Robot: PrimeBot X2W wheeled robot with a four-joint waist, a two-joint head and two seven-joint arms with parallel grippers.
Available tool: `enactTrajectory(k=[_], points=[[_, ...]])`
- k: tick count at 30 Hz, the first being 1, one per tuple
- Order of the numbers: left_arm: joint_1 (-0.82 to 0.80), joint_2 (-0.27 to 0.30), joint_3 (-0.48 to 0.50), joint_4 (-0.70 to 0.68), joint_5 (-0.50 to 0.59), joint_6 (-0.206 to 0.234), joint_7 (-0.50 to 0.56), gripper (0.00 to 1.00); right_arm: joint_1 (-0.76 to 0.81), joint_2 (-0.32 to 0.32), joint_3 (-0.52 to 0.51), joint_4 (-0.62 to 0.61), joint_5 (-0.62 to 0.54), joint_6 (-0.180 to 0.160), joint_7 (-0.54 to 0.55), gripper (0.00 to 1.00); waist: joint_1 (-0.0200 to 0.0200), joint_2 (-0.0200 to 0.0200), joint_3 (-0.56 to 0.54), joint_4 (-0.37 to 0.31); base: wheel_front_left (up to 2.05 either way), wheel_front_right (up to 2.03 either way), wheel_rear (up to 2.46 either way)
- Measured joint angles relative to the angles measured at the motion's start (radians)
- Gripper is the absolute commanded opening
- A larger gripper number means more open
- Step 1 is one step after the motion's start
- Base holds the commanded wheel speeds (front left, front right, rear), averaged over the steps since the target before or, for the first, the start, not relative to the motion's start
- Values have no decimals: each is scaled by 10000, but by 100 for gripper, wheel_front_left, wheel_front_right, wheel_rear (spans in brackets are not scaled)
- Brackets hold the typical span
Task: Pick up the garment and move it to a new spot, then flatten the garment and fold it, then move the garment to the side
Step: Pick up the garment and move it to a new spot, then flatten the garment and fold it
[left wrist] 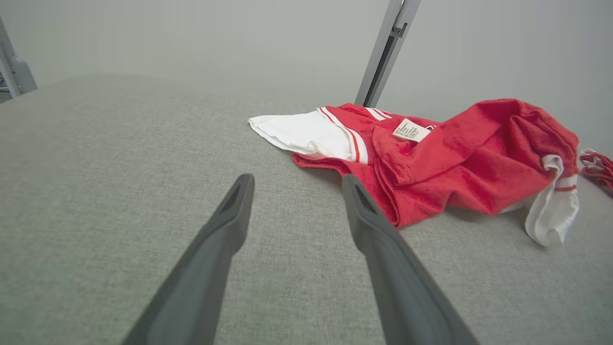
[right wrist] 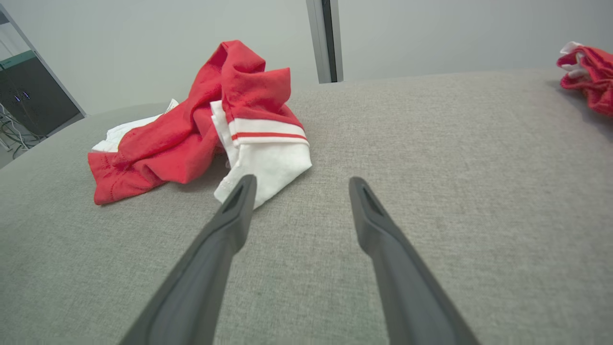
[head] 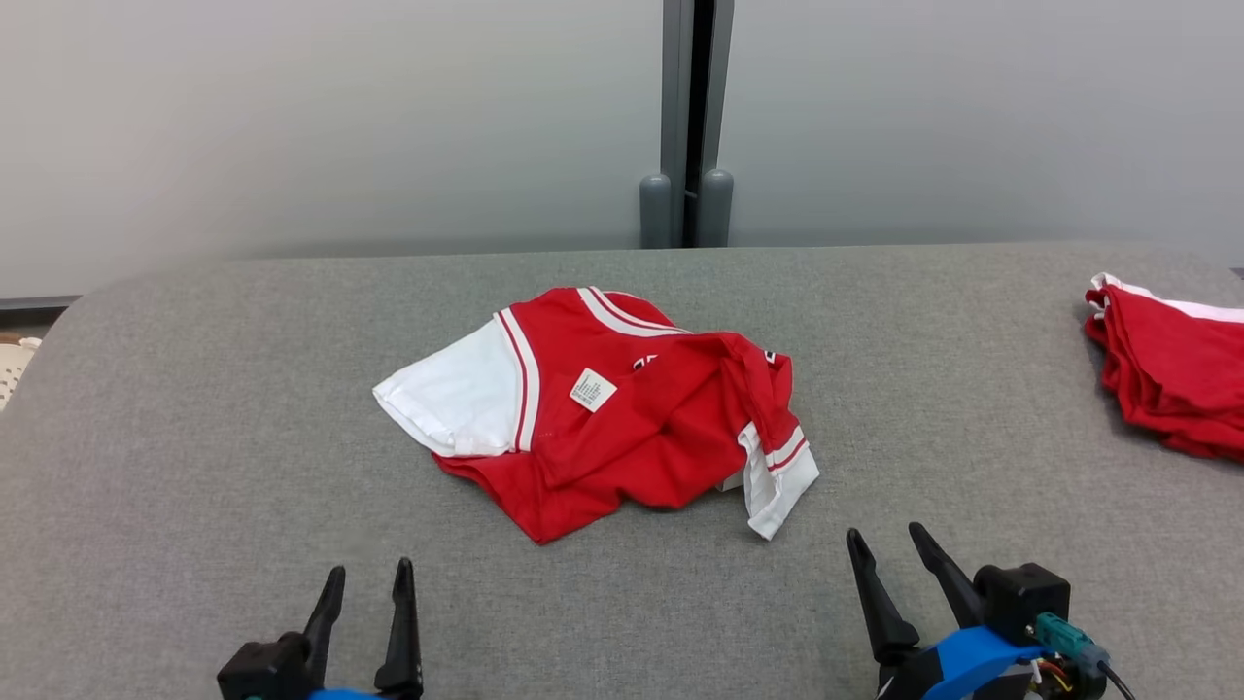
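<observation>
Crumpled cloth is the whole story here. The garment (head: 603, 408), a red shirt with white sleeves, lies in a bunched heap about the middle of the grey padded table (head: 194, 437). It looks partly inside out, judging by the label (head: 592, 389) showing on top. One white sleeve (head: 452, 403) sticks out fairly flat toward the robot's left. The other sleeve (head: 777, 486) hangs twisted off the heap's near right corner.

The left gripper (head: 369, 569) and the right gripper (head: 886, 532) both sit toward the table's front, short of the cloth. Each has its fingers spread wide and nothing between them (the wrist views show bare table in the gap). The right one is nearer to the cloth, close to the twisted sleeve but not touching it.

A second red pile (head: 1176, 369) lies well apart at the far right edge.

My reading is that nothing is flattened or folded yet, and whether this is the garment's new spot I cannot tell. The next move calls for both claws to come forward and down onto separate edges, a sleeve or the hem. They should pinch thin layers so the shirt lifts and spreads rather than dragging as a lump.
</observation>
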Motion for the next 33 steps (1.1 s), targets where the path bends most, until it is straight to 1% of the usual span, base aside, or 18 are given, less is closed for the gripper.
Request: enactTrajectory(k=[4,7,11,18,25,31,33], points=[[368,-79,397,-105,284,-12,2,100,119,-2,-36,10,8,0,2,100,0,0,-134,25,0,0,0],[422,-104,523,-115,407,-38,2,100,135,-4,-73,10,10,0,2,100,1,0,-158,52,0,0,0],[421,-113,395,-119,290,-73,2,100,140,-4,-50,10,15,0,2,100,1,0,-113,84,0,0,0],[282,-119,38,-52,119,-94,2,100,-95,-4,316,207,104,0,2,100,2,0,143,191,0,0,0],[-103,-128,-324,153,-44,-100,2,100,-1029,0,732,648,328,0,0,100,4,0,663,699,0,0,0],[-225,-128,-385,265,-113,-102,2,100,-1360,0,591,1103,159,0,0,100,3,0,920,1036,0,0,0],[-273,-125,-410,305,-196,-102,2,100,-1554,2,437,1463,-12,0,2,100,4,0,1048,1190,0,0,0]])
